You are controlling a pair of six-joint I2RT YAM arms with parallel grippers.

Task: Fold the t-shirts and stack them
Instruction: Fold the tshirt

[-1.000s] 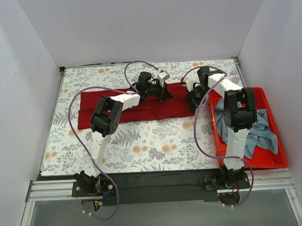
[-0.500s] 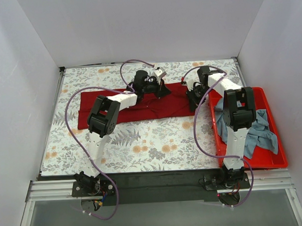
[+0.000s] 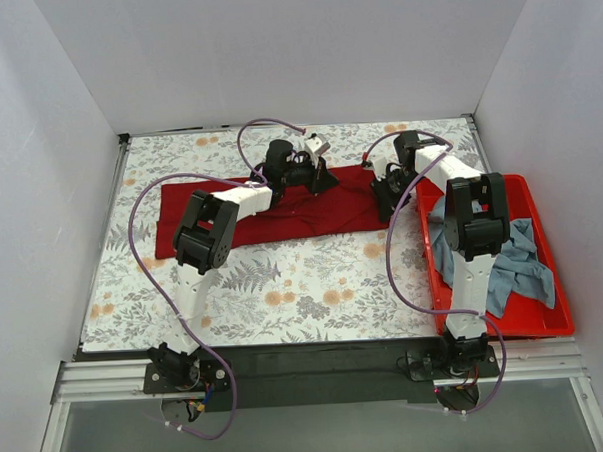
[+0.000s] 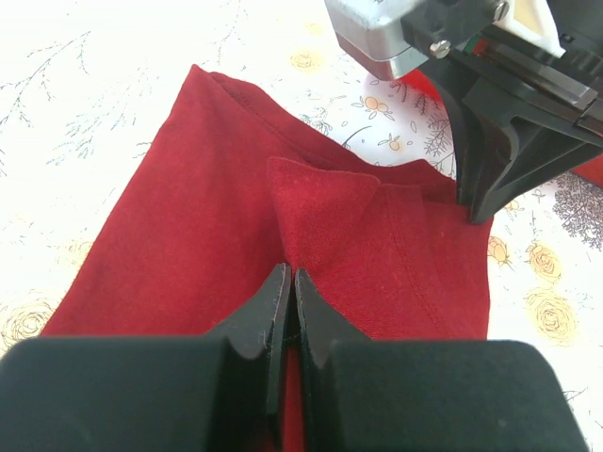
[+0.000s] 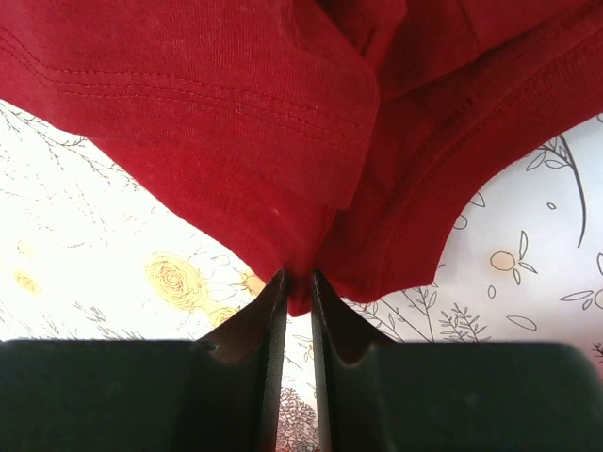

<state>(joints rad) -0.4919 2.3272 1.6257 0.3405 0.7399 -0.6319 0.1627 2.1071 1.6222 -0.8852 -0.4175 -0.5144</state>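
The dark red t-shirt point(image 3: 271, 212) lies as a long band across the far middle of the floral table. My left gripper point(image 3: 325, 180) is shut on a pinched fold of it point(image 4: 320, 212) toward the right end. My right gripper point(image 3: 385, 197) is starting to open on the shirt's right end, where the cloth point(image 5: 236, 141) hangs bunched from the jaws above the table. The right gripper also shows in the left wrist view point(image 4: 490, 122). The grey-blue t-shirt point(image 3: 518, 262) lies crumpled in the red bin point(image 3: 546, 325) at the right.
The red bin stands along the table's right edge beside the right arm. White walls point(image 3: 294, 56) close in the table at the back and sides. Purple cables point(image 3: 147, 243) loop over both arms.
My left gripper has moved a little toward the far edge with the cloth, and the shirt's left part has shifted slightly. The right arm has barely moved.
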